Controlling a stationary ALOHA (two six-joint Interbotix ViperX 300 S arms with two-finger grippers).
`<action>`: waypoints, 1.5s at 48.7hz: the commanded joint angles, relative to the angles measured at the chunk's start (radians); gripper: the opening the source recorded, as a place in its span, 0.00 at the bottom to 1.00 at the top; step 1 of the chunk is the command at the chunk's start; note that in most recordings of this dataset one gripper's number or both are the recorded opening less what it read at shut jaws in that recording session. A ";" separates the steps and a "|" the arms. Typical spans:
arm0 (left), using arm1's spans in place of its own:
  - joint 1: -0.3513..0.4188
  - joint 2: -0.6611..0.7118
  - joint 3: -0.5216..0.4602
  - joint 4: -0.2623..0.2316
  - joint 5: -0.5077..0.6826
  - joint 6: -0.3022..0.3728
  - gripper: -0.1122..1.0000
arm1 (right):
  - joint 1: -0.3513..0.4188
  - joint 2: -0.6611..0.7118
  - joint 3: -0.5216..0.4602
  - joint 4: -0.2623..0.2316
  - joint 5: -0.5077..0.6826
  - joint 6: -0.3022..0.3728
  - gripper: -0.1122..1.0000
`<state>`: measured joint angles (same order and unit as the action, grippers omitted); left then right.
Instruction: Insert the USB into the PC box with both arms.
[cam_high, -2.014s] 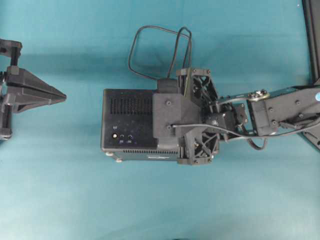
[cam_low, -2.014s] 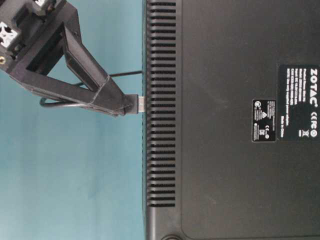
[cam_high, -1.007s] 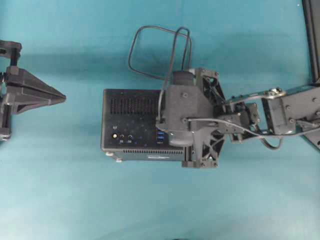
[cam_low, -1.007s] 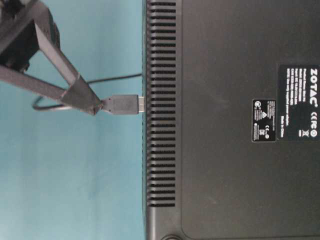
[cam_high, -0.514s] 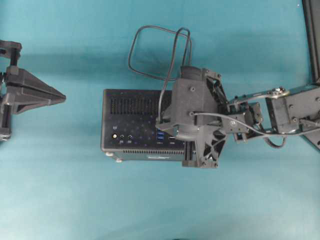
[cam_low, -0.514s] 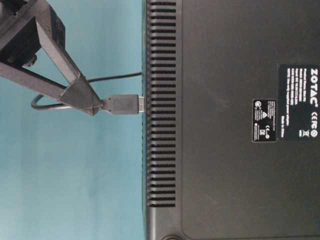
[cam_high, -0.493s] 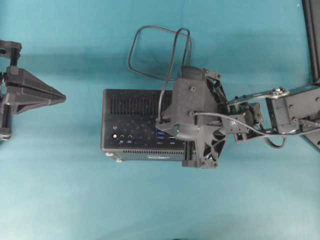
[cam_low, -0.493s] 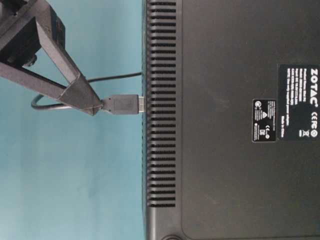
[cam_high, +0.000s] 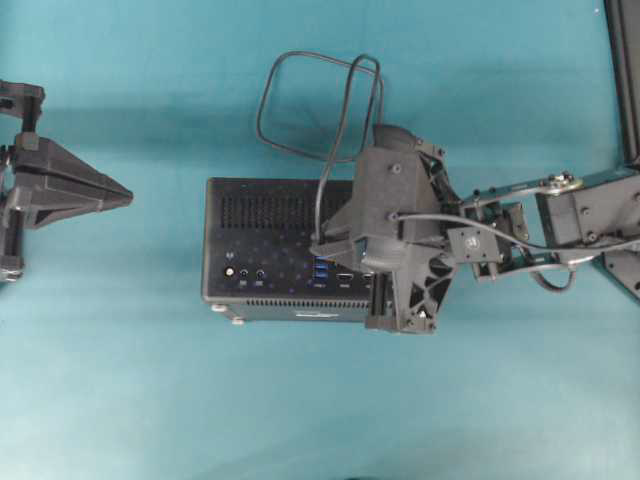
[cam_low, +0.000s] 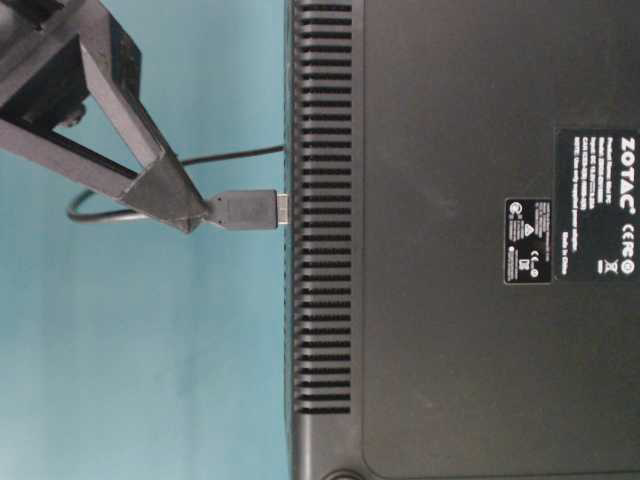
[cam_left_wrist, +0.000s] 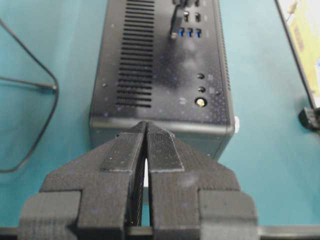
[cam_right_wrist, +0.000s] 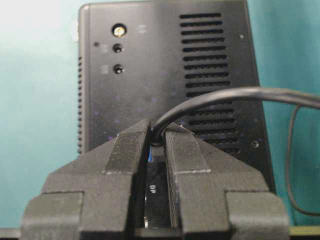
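Note:
The PC box (cam_high: 265, 255) lies flat mid-table, its port face up; the left wrist view shows its grille and blue ports (cam_left_wrist: 150, 55). The USB plug (cam_low: 243, 209) stands square against that face, a sliver of its metal tip (cam_low: 284, 208) showing at the box's edge (cam_low: 320, 300). My right gripper (cam_low: 195, 214) is shut on the USB cable just behind the plug; its fingertips (cam_right_wrist: 131, 142) pinch the cable (cam_right_wrist: 235, 94). The cable (cam_high: 300, 60) loops away behind the box. My left gripper (cam_high: 126, 195) is shut and holds nothing, well to the left of the box, pointing at it (cam_left_wrist: 145, 126).
Teal cloth covers the table all round the box. A black frame bar (cam_high: 622, 70) runs down the far right edge. In the left wrist view a yellow-printed sheet (cam_left_wrist: 302, 45) and a small black part (cam_left_wrist: 310, 119) lie at the right.
My right gripper slid back off the plug body to the cable behind it, and its wrist then tilted and swung slightly right. The plug stayed at the box. The left arm has not moved.

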<state>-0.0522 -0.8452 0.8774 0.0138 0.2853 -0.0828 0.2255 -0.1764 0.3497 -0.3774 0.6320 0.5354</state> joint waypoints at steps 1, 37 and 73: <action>-0.002 0.003 -0.017 0.003 -0.009 0.000 0.10 | -0.002 -0.005 0.003 0.002 0.002 0.009 0.18; -0.002 0.000 -0.012 0.003 -0.009 -0.003 0.10 | -0.031 -0.015 0.026 -0.051 -0.017 0.023 0.18; -0.002 0.000 0.002 0.003 -0.009 -0.003 0.10 | 0.054 -0.003 0.028 -0.038 -0.028 0.084 0.18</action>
<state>-0.0537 -0.8468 0.8912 0.0138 0.2853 -0.0844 0.2485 -0.1825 0.3820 -0.4172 0.6013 0.6059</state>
